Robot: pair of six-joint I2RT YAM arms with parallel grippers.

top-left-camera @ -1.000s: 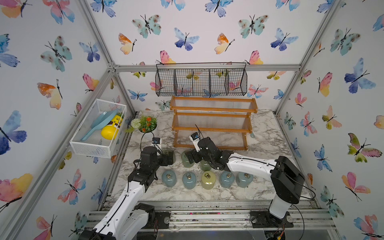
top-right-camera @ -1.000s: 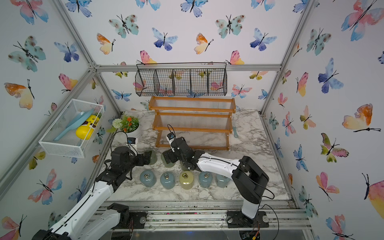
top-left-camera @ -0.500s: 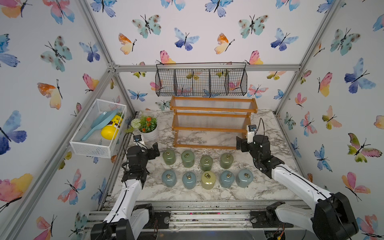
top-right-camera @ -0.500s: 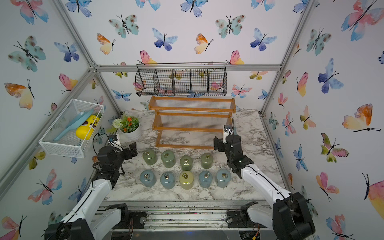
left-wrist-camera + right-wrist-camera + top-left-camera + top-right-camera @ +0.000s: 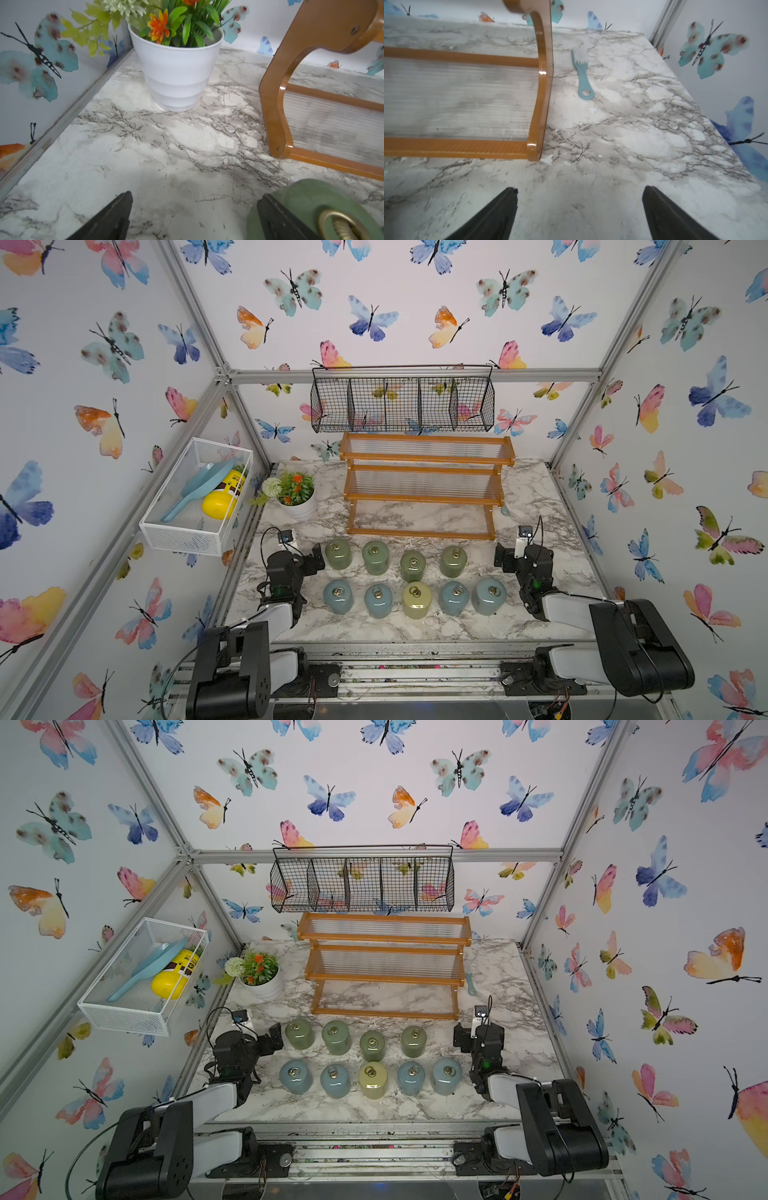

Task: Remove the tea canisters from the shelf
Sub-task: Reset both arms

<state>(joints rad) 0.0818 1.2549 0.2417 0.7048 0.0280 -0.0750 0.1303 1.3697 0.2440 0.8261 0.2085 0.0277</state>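
**Nine canisters (image 5: 413, 565) line the tabletop (image 5: 536, 497) in front of the shelf (image 5: 424, 485).**
Four green ones form the back row, and four blue plus a yellow-green canister (image 5: 416, 600) form the front row, all upright. The left fingers (image 5: 112, 218) are spread wide, holding nothing, just beside the end green canister (image 5: 338, 553). The right fingers (image 5: 494, 216) gape wide over bare marble near the shelf's corner.

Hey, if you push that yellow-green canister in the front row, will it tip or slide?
The yellow-green canister looks squat and stands upright, so it probably slides rather than tips. Its glossy surface may make it slippery to grip. With blue canisters close on both sides, a sideways push likely bumps one.
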